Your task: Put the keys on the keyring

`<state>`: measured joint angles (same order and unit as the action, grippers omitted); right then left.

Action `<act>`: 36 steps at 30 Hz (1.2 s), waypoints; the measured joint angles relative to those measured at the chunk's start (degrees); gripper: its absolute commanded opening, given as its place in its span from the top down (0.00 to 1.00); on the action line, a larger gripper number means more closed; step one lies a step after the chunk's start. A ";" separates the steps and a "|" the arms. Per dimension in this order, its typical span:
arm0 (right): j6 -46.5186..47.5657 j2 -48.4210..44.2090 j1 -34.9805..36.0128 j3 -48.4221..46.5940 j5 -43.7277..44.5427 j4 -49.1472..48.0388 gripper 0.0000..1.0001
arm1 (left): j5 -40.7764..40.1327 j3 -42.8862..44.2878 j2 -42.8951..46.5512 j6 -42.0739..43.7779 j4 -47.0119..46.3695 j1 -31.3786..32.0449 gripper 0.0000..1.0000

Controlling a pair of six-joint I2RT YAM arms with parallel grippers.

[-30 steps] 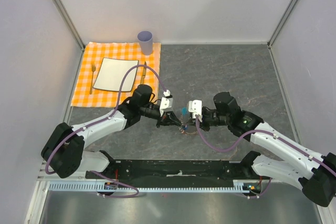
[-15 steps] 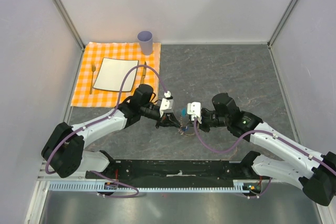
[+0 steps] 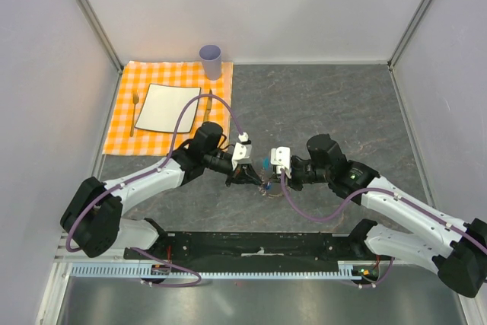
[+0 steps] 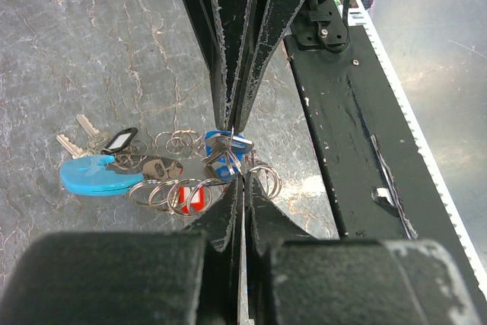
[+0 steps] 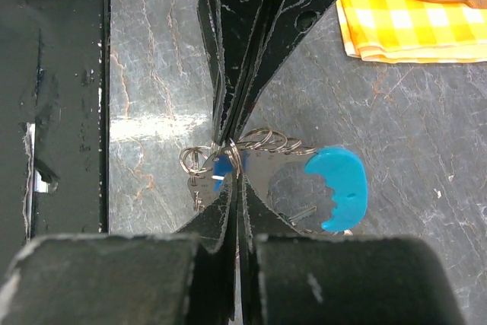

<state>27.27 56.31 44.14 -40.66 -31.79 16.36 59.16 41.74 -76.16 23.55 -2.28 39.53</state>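
The keyring (image 4: pixel 163 169), a chain of silver rings on a metal plate with a cyan clasp (image 4: pixel 95 176), is held up over the grey table between the two grippers; it also shows in the right wrist view (image 5: pixel 338 184) and the top view (image 3: pixel 265 164). My left gripper (image 4: pixel 242 178) is shut, pinching a ring at the keyring's end. My right gripper (image 5: pixel 234 178) is shut on the ring of a blue-tagged key (image 5: pixel 222 167), tip to tip with the left. A red-tagged key (image 4: pixel 194 199) is under the rings. More keys (image 4: pixel 80 131) are beyond the clasp.
An orange checked cloth (image 3: pixel 125 123) with a white plate (image 3: pixel 167 106), fork and knife lies at the back left. A lilac cup (image 3: pixel 211 60) stands behind it. The black base rail (image 3: pixel 259 245) runs along the near edge.
The right gripper has barely moved. The left arm and the keyring have barely moved.
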 measured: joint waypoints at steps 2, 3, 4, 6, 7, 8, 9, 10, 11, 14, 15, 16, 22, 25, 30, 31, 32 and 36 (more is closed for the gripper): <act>-0.02 0.00 0.02 0.00 -0.04 -0.24 1.00 | -0.07 0.00 0.00 0.13 0.00 -0.02 0.98; -0.04 0.00 0.07 0.00 -0.07 -0.35 1.00 | -0.11 0.00 0.00 0.15 0.00 0.00 0.98; -0.04 0.00 0.07 0.00 -0.09 -0.44 1.00 | -0.17 0.00 0.02 0.20 0.00 0.00 0.98; -0.07 0.00 0.07 0.00 -0.11 -0.44 1.00 | -0.42 0.00 0.09 0.46 0.00 0.00 0.98; -0.07 0.00 0.07 0.00 -0.11 -0.44 1.00 | -0.57 0.00 0.17 0.66 0.02 0.00 0.98; -0.04 0.00 0.07 0.00 -0.11 -0.42 1.00 | -0.68 0.00 0.35 0.98 0.04 0.00 0.98; 0.00 0.00 0.07 -0.07 -0.11 -0.39 1.00 | -1.09 0.00 0.66 1.36 0.15 0.00 0.98; 0.00 0.02 0.07 -0.35 -0.09 -0.11 1.00 | -1.36 0.00 0.87 1.51 0.17 0.00 0.98; 0.09 0.04 0.07 -0.66 -0.09 0.20 1.00 | -1.92 0.00 1.27 1.90 0.17 0.00 0.98; 0.57 0.59 0.07 -2.45 0.00 1.18 1.00 | -3.21 0.00 2.47 3.13 0.17 0.00 0.98; 0.85 1.05 0.07 -3.32 0.17 1.49 1.00 | -3.72 0.00 2.75 3.74 0.17 0.00 0.98; 1.05 1.40 0.04 -3.85 0.24 1.66 1.00 | -3.91 0.00 2.84 4.17 0.17 0.00 0.98; 2.80 3.04 -1.07 -7.37 1.40 2.89 1.00 | -7.58 0.22 3.15 9.31 0.46 -0.04 0.98; 3.78 3.65 -2.51 -8.96 1.79 3.52 1.00 | -8.81 1.05 3.13 11.98 0.50 -0.79 0.98; 5.22 5.44 -3.23 -10.16 1.95 4.79 1.00 | -9.64 2.29 2.60 15.30 0.48 -1.99 0.98; 5.49 5.77 -3.23 -10.16 1.99 5.20 1.00 | -9.64 2.38 2.51 15.80 0.52 -2.08 0.98; 5.68 6.21 -3.23 -10.16 2.05 5.62 1.00 | -9.62 2.38 2.51 16.22 0.55 -2.08 0.98; 6.34 7.41 -3.23 -10.16 1.95 5.75 1.00 | -9.07 2.38 2.49 17.31 0.55 -2.08 0.98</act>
<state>33.61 63.72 40.91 -50.83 -29.85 22.11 50.09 44.12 -73.67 40.86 -1.74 37.45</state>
